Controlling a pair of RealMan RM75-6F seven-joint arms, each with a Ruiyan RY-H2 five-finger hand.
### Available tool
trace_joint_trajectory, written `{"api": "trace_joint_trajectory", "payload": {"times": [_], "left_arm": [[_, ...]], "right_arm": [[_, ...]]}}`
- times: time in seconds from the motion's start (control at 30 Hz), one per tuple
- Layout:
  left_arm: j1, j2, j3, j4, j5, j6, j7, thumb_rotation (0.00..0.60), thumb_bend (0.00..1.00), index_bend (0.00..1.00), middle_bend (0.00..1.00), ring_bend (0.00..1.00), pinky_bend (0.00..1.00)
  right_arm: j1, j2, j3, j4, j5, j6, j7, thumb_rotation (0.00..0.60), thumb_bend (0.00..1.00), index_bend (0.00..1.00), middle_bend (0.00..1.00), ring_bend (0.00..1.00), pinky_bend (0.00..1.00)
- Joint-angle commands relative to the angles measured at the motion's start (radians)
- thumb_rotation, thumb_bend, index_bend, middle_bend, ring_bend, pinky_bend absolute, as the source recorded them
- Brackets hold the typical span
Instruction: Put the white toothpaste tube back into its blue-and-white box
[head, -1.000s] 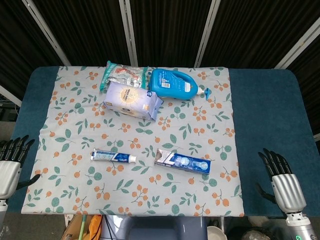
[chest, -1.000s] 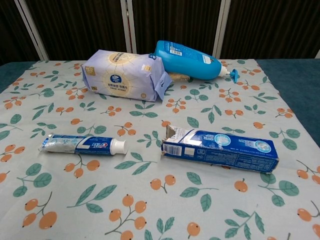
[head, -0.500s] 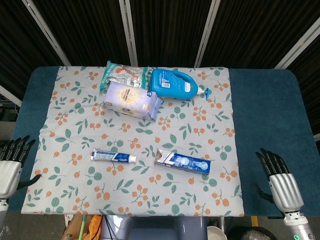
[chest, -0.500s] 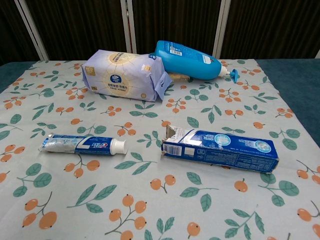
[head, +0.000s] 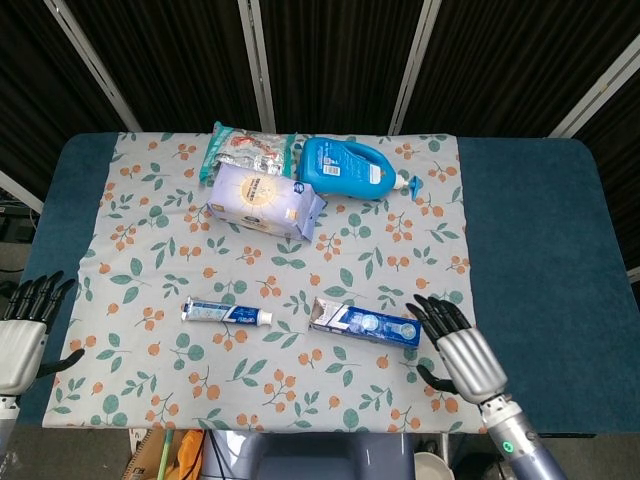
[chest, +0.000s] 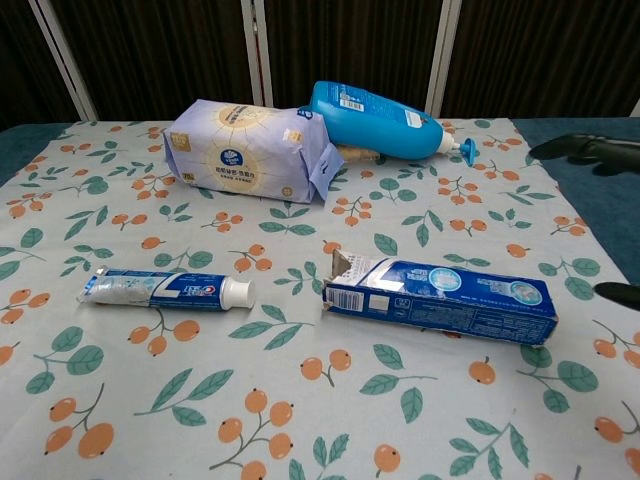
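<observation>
The white toothpaste tube (head: 226, 313) (chest: 166, 290) lies flat on the floral cloth, cap pointing right. To its right lies the blue-and-white box (head: 364, 322) (chest: 440, 299), its open flap end facing the tube. My right hand (head: 455, 352) hovers just right of the box with fingers spread and nothing in it; in the chest view only its dark fingertips (chest: 590, 150) show at the right edge. My left hand (head: 22, 332) stays at the table's left edge, fingers apart and empty, out of the chest view.
At the back of the cloth (head: 150, 260) lie a purple-white tissue pack (head: 265, 200), a blue detergent bottle (head: 350, 168) on its side, and a foil snack bag (head: 247, 148). Dark blue table surface (head: 540, 230) borders the cloth on both sides.
My right hand has moved left from the table's right edge to just beside the box's right end. The left hand, tube and box have stayed put.
</observation>
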Motion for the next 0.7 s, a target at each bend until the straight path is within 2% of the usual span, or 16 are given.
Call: {"api": "trace_joint_trajectory", "payload": {"times": [0.03, 0.1, 0.27, 0.5, 0.7], "left_arm": [[-0.003, 0.002, -0.003, 0.000, -0.008, -0.007, -0.004, 0.600, 0.07, 0.00, 0.00, 0.00, 0.00], [-0.007, 0.002, -0.005, -0.001, -0.014, -0.015, -0.004, 0.600, 0.07, 0.00, 0.00, 0.00, 0.00], [-0.008, 0.005, -0.004, -0.002, -0.015, -0.019, -0.006, 0.600, 0.07, 0.00, 0.00, 0.00, 0.00], [-0.014, 0.009, -0.004, -0.007, -0.027, -0.036, -0.011, 0.600, 0.07, 0.00, 0.00, 0.00, 0.00], [-0.016, 0.010, -0.002, -0.013, -0.028, -0.042, -0.009, 0.600, 0.07, 0.00, 0.00, 0.00, 0.00]], "right_arm": [[0.091, -0.119, 0.065, -0.059, 0.176, -0.095, -0.189, 0.600, 0.31, 0.00, 0.02, 0.00, 0.09], [0.124, -0.181, 0.083, -0.051, 0.260, -0.106, -0.280, 0.600, 0.31, 0.00, 0.02, 0.00, 0.09], [0.183, -0.292, 0.114, 0.008, 0.387, -0.092, -0.418, 0.600, 0.31, 0.00, 0.02, 0.00, 0.09], [0.228, -0.370, 0.143, 0.076, 0.520, -0.066, -0.468, 0.600, 0.31, 0.00, 0.02, 0.00, 0.09], [0.257, -0.387, 0.155, 0.118, 0.579, -0.058, -0.471, 0.600, 0.31, 0.00, 0.03, 0.00, 0.09]]}}
